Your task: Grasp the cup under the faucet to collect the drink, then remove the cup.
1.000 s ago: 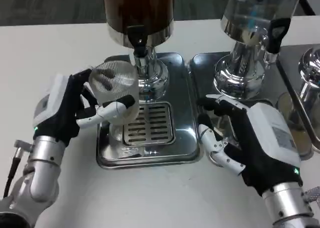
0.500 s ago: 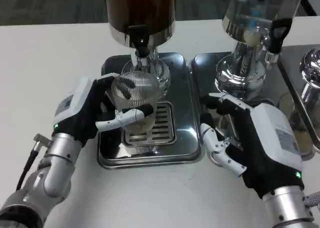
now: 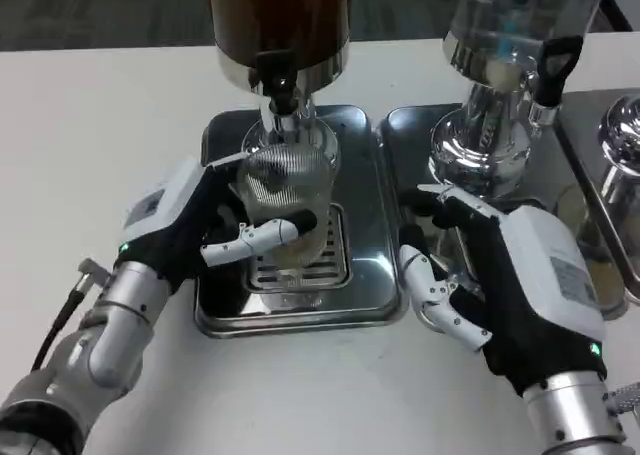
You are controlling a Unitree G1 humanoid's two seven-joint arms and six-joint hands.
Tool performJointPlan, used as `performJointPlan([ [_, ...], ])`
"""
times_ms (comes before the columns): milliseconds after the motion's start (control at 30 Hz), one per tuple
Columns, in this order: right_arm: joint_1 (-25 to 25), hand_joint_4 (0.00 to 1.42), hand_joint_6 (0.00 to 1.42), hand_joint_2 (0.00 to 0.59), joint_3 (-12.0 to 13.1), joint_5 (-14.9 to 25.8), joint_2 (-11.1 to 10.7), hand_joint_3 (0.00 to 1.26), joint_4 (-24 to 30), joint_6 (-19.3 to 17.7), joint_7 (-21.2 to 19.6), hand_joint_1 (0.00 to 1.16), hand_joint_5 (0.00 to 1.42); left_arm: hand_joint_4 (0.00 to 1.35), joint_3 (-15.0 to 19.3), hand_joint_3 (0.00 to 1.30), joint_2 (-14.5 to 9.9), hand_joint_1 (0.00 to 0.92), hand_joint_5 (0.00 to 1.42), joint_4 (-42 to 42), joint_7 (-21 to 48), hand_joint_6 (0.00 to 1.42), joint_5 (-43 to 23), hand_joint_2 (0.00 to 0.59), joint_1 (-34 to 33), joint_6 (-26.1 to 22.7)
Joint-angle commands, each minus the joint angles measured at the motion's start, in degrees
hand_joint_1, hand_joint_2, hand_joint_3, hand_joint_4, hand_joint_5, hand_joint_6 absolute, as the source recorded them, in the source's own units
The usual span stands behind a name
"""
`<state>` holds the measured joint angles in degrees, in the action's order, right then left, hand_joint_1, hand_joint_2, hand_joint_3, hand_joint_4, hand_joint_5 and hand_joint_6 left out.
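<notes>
A clear ribbed cup (image 3: 287,190) stands upright on the steel drip tray (image 3: 370,275), right below the black faucet (image 3: 279,87) of the dark-drink dispenser (image 3: 278,20). My left hand (image 3: 200,230) is letting go of the cup at its left side, thumb across its front. The cup looks empty and I see no liquid flowing. My right hand (image 3: 500,280) hovers to the right of the tray with its fingers apart, holding nothing.
A second dispenser (image 3: 510,35) with a clear tank and a black tap stands on its own tray at the right. Another chrome fitting (image 3: 620,145) shows at the far right edge. Bare white table lies in front and to the left.
My left hand has carried the cup to the right and set it upright under the faucet. The right hand has barely moved.
</notes>
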<state>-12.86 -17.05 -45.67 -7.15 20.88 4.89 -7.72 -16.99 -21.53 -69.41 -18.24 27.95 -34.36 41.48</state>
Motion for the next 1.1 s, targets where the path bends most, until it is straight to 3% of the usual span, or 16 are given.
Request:
performJointPlan([
  [33, 0.83, 0.35, 0.29, 0.436, -0.25, 0.71, 0.53, 0.36, -0.81, -0.45, -0.72, 0.25, 0.36, 0.32, 0.57, 0.37, -1.54, 0.155, 0.53, 0.37, 1.63, 0.81, -0.58, 0.052, 0.69, 0.44],
  [167, 1.51, 0.35, 0.30, 0.436, -0.54, 1.27, 0.66, 0.37, -1.73, -0.88, -1.03, 0.25, 0.36, 0.21, 1.13, 0.35, -2.73, 0.135, 0.43, 1.09, 1.64, 0.69, -0.93, 0.039, 1.44, 1.24],
  [367, 2.24, 0.35, 0.30, 0.441, -0.78, 1.91, 0.66, 0.37, -2.65, -1.30, -1.43, 0.25, 0.36, 0.01, 2.01, 0.24, -4.60, 0.066, 0.20, 2.26, 3.48, 0.40, -2.12, 0.008, 2.43, 3.67],
  [633, 2.26, 0.35, 0.28, 0.451, -1.18, 2.16, 0.66, 0.38, -3.06, -1.17, -2.40, 0.26, 0.36, 0.00, 5.72, 0.11, -7.47, 0.017, 0.13, 7.00, 7.83, 0.31, -6.97, 0.010, 6.45, 9.36],
  [733, 2.41, 0.35, 0.27, 0.452, -1.19, 2.62, 0.74, 0.38, -3.47, -1.23, -2.59, 0.26, 0.36, 0.00, 9.16, 0.11, -9.13, 0.011, 0.12, 10.82, 14.40, 0.30, -13.33, 0.022, 8.30, 12.50],
  [900, 2.87, 0.35, 0.27, 0.452, -1.40, 2.75, 0.91, 0.38, -3.83, -1.24, -3.04, 0.26, 0.36, 0.16, 14.16, 0.25, -12.75, 0.000, 0.27, 17.24, 26.13, 0.34, -24.28, 0.045, 10.62, 15.45],
  [933, 2.95, 0.35, 0.27, 0.452, -1.42, 2.77, 0.92, 0.38, -3.89, -1.22, -3.09, 0.26, 0.36, 0.20, 15.53, 0.27, -12.97, 0.000, 0.30, 18.33, 29.97, 0.35, -28.25, 0.048, 10.86, 14.35],
  [1000, 3.09, 0.35, 0.27, 0.452, -1.43, 2.96, 0.96, 0.38, -4.10, -1.23, -3.11, 0.26, 0.36, 0.25, 19.39, 0.30, -13.01, 0.000, 0.34, 21.25, 44.59, 0.36, -41.33, 0.064, 10.16, 6.20],
  [1100, 3.44, 0.35, 0.27, 0.452, -1.56, 3.32, 0.89, 0.38, -4.68, -1.51, -2.94, 0.26, 0.36, 0.24, 23.43, 0.30, -14.23, 0.000, 0.32, 23.49, 64.76, 0.35, -54.78, 0.065, 6.10, -11.50],
])
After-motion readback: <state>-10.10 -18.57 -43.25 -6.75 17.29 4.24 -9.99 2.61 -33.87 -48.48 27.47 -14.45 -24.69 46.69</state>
